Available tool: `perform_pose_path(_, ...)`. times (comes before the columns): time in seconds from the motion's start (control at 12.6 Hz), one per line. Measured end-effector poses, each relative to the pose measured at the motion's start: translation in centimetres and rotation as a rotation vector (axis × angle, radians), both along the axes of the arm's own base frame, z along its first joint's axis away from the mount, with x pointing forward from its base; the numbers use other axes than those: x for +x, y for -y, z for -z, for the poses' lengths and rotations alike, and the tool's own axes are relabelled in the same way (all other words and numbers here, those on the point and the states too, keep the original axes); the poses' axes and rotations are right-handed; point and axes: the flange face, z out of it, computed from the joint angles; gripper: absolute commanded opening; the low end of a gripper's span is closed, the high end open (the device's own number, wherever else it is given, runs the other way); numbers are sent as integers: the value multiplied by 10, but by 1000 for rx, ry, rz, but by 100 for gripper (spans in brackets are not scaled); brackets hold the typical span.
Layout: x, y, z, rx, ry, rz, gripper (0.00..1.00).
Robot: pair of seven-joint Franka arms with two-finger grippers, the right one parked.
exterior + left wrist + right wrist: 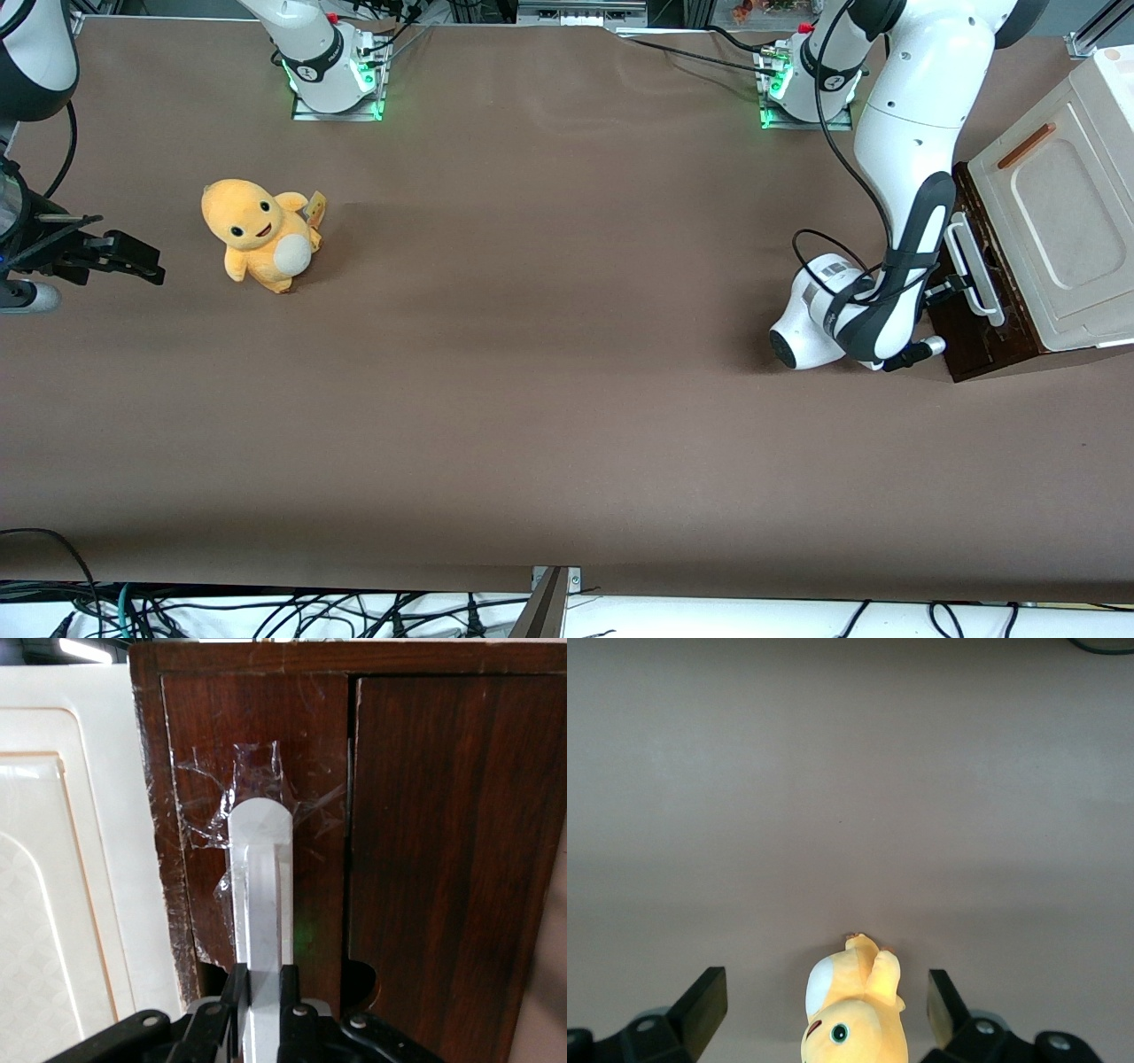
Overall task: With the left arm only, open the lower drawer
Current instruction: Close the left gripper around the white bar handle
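The lower drawer [983, 341] shows its dark brown front at the foot of the cream cabinet, toward the working arm's end of the table. Its long white loop handle [974, 266] runs across that front. The left arm [921, 133] reaches down in front of the drawer, and its black gripper [946, 285] is at the handle. In the left wrist view the gripper [261, 979] is shut on the white handle [261, 868], one black finger [236, 988] pressed on each side. The drawer front [310, 771], patched with clear tape, lies level with the panel beside it.
The cream cabinet [1063, 204] with a slim orange-brown handle [1026, 146] stands over the drawer. A second dark wooden panel [452, 859] adjoins the drawer front. An orange plush toy [261, 232] sits toward the parked arm's end of the table.
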Motion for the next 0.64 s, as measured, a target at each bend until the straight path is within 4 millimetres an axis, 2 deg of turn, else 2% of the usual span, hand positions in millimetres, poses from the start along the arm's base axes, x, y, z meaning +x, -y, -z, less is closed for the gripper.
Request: perform_pose_path(0.64,-1,18,1,-1,1,31,17)
